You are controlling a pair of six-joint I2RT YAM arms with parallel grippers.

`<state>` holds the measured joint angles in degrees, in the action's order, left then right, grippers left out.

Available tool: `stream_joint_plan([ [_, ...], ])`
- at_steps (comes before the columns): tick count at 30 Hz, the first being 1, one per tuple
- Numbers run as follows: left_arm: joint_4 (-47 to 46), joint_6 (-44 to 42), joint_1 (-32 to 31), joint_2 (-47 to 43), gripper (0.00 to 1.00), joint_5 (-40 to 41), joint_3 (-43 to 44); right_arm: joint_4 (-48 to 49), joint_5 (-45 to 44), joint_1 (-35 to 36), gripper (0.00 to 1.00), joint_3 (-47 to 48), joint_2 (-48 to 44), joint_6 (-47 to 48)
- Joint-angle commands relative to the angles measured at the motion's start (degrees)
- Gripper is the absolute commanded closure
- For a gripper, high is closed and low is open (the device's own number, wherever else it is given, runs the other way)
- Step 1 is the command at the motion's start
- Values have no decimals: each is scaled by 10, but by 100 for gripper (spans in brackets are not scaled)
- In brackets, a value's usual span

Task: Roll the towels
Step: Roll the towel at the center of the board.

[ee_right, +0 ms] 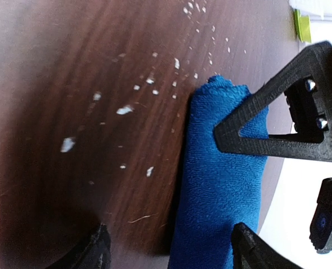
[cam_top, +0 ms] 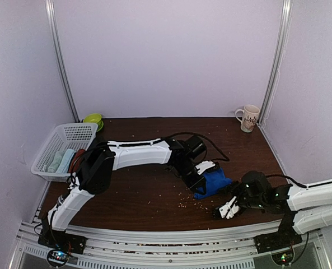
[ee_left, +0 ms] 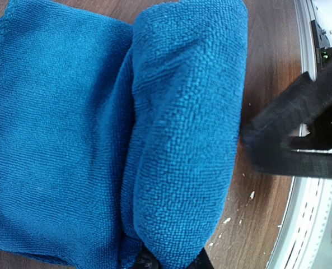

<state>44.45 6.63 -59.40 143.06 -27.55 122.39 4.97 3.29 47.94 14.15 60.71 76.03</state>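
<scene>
The blue towel [cam_top: 215, 182] lies right of the table's middle, part rolled: in the left wrist view a thick roll [ee_left: 182, 134] sits beside its flat part [ee_left: 54, 140]. My left gripper [cam_top: 201, 176] is shut on the roll's near end, and its dark fingertips [ee_left: 202, 261] peek out under the cloth. My right gripper [cam_top: 227, 208] hovers open near the front edge. In the right wrist view the roll [ee_right: 221, 185] runs up between its fingers [ee_right: 93, 252], closer to the right one and not clamped. The mint-green towel [cam_top: 62, 159] lies in the basket.
A white basket [cam_top: 76, 133] stands at the left edge with a green bowl [cam_top: 93, 119] behind it. A patterned mug [cam_top: 248, 117] sits at the back right corner. Pale crumbs [cam_top: 183, 199] dot the wood in front of the blue towel.
</scene>
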Motion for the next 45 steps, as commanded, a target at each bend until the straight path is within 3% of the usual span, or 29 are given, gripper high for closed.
stream_joint_plan([
  [1, 44, 8, 1, 45, 100, 31, -12, 105, -90, 8, 28, 51, 75, -39],
  [11, 59, -7, 1, 41, 100, 29, -8, 151, -123, 21, 31, 68, 151, -30],
  [15, 62, -14, 1, 37, 100, 32, -12, 115, -131, 21, 44, 96, 188, -40],
  [21, 64, -21, 1, 31, 96, 39, -16, 84, -139, 21, 83, 115, 209, -61],
  [24, 64, -25, 1, 16, 79, 59, -23, 74, -136, 21, 95, 110, 206, -69],
  [29, -14, -21, 2, -76, 50, 112, -122, 44, -98, -3, 100, 107, 201, -89],
  [35, -146, -41, 2, -214, 42, 217, -276, -48, -16, -42, 100, 156, 199, -115],
  [45, -440, -138, -25, -400, 11, 405, -554, -295, 110, -98, 100, 317, 298, -125],
])
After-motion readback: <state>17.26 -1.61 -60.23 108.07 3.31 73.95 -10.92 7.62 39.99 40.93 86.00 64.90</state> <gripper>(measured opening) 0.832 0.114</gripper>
